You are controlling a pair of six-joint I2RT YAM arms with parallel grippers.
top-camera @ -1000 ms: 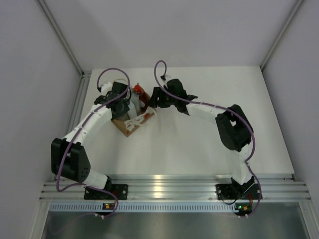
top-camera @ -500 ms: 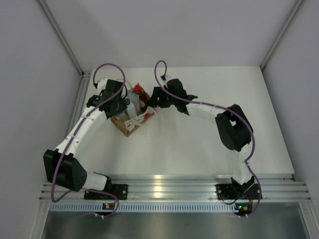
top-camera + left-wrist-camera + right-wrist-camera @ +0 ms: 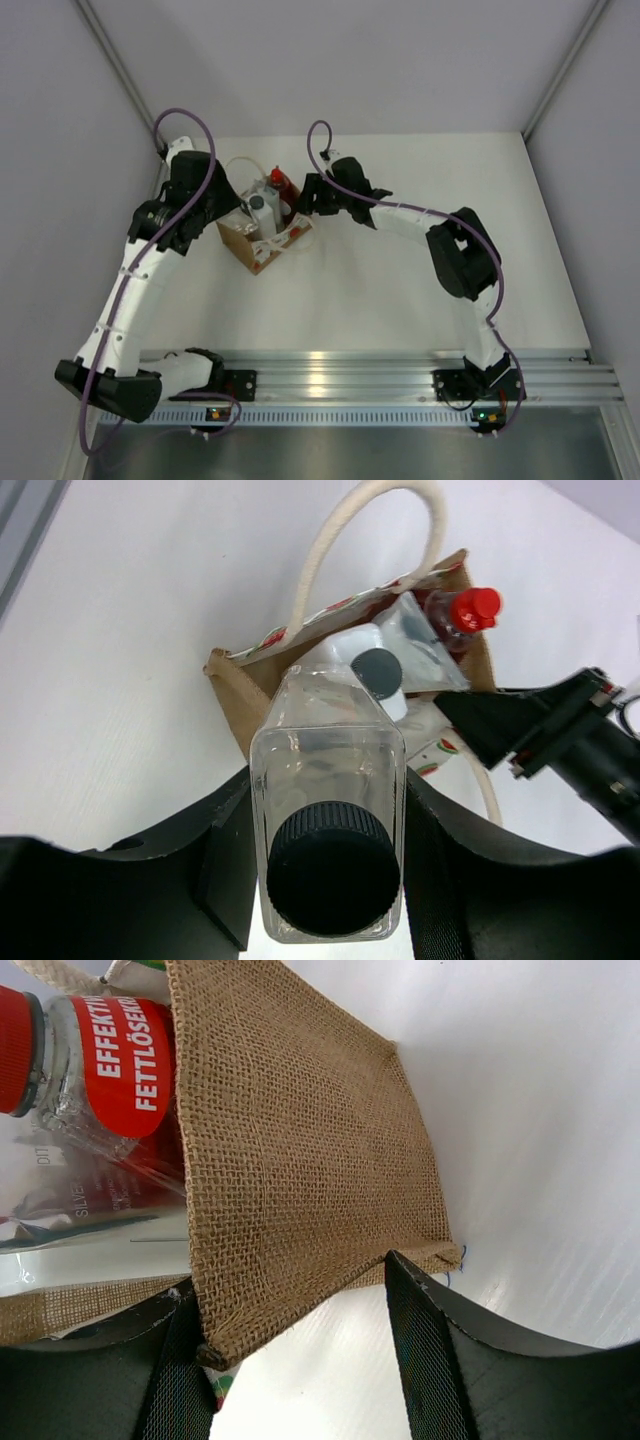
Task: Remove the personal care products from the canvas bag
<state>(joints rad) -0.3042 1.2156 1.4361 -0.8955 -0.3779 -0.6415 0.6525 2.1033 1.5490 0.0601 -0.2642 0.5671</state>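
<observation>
My left gripper [image 3: 325, 785] is shut on the clear bottle [image 3: 325, 740], dark cap towards the camera, held above and left of the canvas bag [image 3: 240, 680]. In the top view the left gripper [image 3: 228, 207] is just left of the bag [image 3: 252, 252]. The white bottle's dark cap [image 3: 378, 670], the silvery pouch [image 3: 420, 655] and the red-topped bottle [image 3: 472, 608] stand in the bag. My right gripper [image 3: 290, 1275] grips the bag's burlap end wall [image 3: 300, 1160] between its fingers, at the bag's right side [image 3: 303, 203]. The red bottle [image 3: 110, 1065] and pouch [image 3: 80, 1210] show beside that wall.
A white rope handle [image 3: 375, 495] loops up behind the bag. The enclosure's left wall post [image 3: 155, 215] is close beside the left arm. An aluminium rail [image 3: 340, 375] runs along the near edge. Purple cables [image 3: 318, 140] arch over both wrists.
My left gripper has risen and moved left, drawing the clear bottle up out of the bag. The right gripper and the bag have stayed in place.
</observation>
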